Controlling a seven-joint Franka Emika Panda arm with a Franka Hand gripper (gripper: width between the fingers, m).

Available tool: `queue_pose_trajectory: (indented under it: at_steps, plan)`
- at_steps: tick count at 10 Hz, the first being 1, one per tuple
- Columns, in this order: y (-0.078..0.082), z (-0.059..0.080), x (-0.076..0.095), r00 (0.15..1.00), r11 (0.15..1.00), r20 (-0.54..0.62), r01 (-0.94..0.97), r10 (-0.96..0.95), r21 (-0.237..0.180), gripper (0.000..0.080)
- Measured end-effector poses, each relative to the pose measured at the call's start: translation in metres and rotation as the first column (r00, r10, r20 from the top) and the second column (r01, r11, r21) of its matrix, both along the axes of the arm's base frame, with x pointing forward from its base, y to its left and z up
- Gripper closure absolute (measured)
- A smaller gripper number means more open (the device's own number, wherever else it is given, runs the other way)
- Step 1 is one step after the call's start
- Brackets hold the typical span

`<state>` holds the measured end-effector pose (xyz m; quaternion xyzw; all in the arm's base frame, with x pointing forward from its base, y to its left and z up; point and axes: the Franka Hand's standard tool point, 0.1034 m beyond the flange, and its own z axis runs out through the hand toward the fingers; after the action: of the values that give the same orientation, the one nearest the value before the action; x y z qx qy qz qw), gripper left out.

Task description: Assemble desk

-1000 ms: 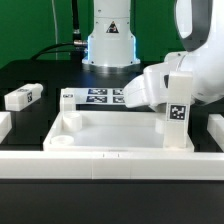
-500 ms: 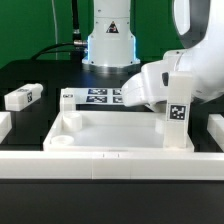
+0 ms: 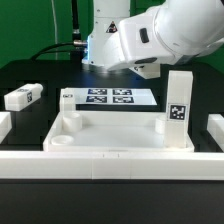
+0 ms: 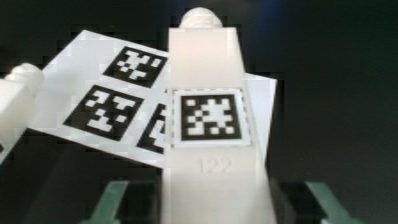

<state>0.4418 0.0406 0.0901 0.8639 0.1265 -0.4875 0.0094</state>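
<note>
**Black table, desk tray with one leg standing**

Black table [image 3: 30, 75] fills the scene, with a green backdrop [image 3: 40, 20] behind it. Nearest the camera, a long low white rail [image 3: 110, 163] runs across the whole front. Just behind it lies the desk tray [image 3: 115, 133], a white rectangle with raised walls. Two round sockets show at its end on the exterior view's left, a near socket [image 3: 60, 140] and a far socket [image 3: 70, 122] on a raised block. At the tray's end on the exterior view's right an upright leg [image 3: 178, 110] stands square and vertical, its black-and-white tag facing the camera. Which corner socket it sits in I cannot tell.

A white piece [image 3: 213, 130] lies beside the tray at the exterior view's right edge. Farther back on the exterior view's left, a loose leg [image 3: 22, 97] lies on its side, well apart from the tray. Beyond the tray's far wall the marker board [image 3: 110, 97] lies flat.

Above it all, the white arm [image 3: 165, 35] reaches in from its base [image 3: 108, 45] at the far side. It hides the claw in the exterior view.

From the wrist, the claw [image 4: 214, 190] is partly closed. One of its fingers [image 4: 121, 200] stands on each side of a leg [image 4: 210, 110]. It pinches the leg. The marker board [image 4: 116, 85] shows behind the leg.
</note>
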Motion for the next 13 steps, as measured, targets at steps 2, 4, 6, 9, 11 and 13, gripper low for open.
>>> queue_pose_trajectory:
  at_steps: [2,4,6,9,11,13]
  plan:
    - [0.000,-0.002,0.005,0.999,1.000,0.033,-0.001,0.001,0.005,0.0512]
    - [-0.004,0.014,0.023,0.993,1.000,0.119,0.003,-0.006,0.028,0.0512]
    - [-0.016,0.051,0.043,0.980,0.999,0.196,0.030,-0.036,0.034,0.0511]
    - [-0.017,0.056,0.060,0.909,0.998,0.416,0.015,-0.041,0.065,0.0511]
    - [-0.019,0.056,0.065,0.835,0.996,0.548,0.009,-0.054,0.086,0.0511]
    - [-0.028,0.075,0.082,0.733,0.960,0.621,0.185,-0.277,0.210,0.0511]
